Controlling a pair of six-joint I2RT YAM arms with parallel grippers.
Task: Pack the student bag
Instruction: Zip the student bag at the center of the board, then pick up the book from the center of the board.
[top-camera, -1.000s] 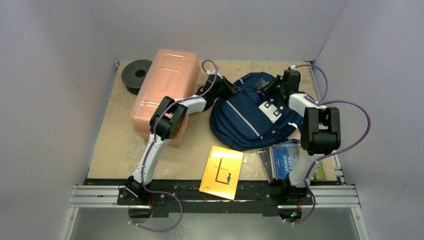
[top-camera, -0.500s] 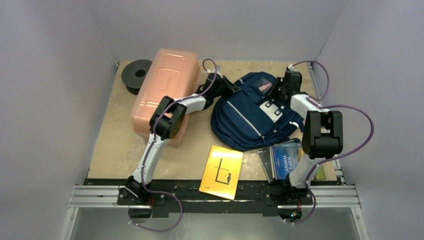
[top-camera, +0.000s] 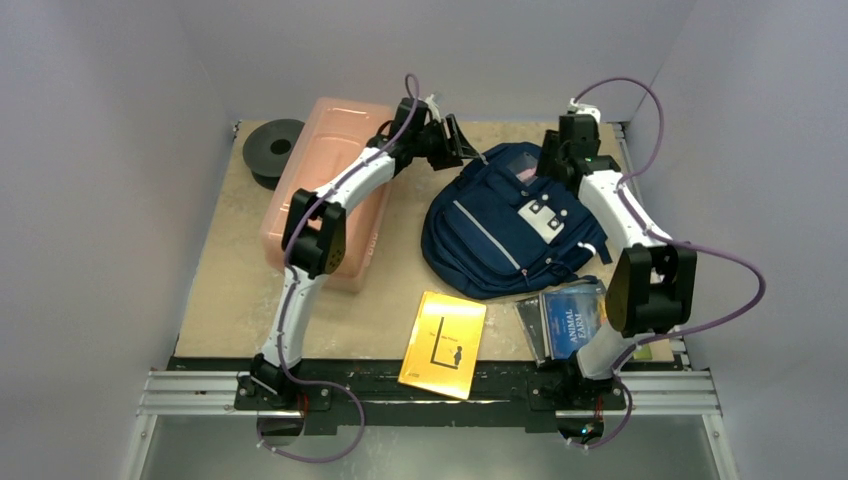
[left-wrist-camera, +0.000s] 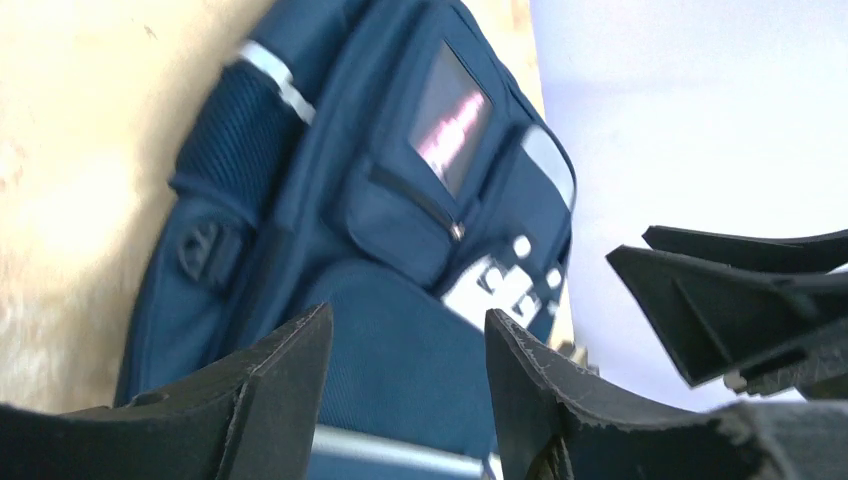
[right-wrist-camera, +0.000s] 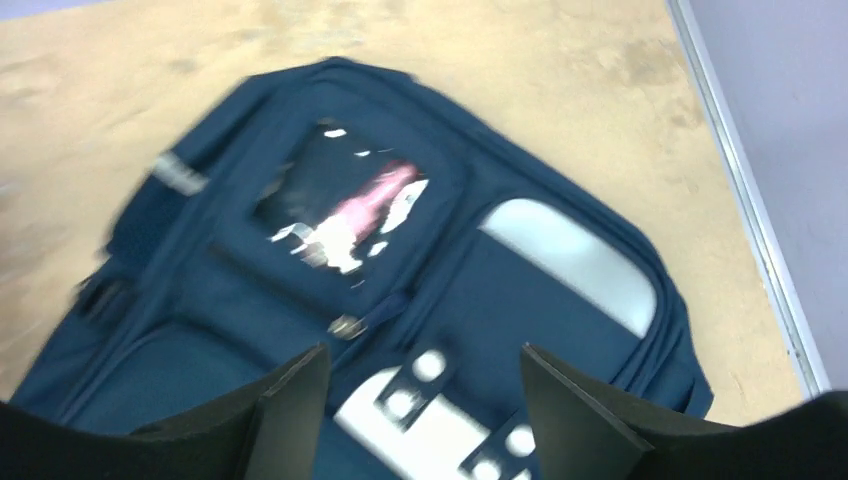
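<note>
On the near edge of the desk (top-camera: 240, 290) lie a yellow book (top-camera: 443, 343) and a blue book (top-camera: 572, 318), behind them the student bag (top-camera: 495, 235) lies flat, and above its far end hang the left pincer (left-wrist-camera: 405, 320) and right pincer (right-wrist-camera: 422, 355), both released and empty.

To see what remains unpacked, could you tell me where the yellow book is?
In the top view, the yellow book lies at the middle of the table's near edge, just in front of the backpack and left of the blue book.
</note>
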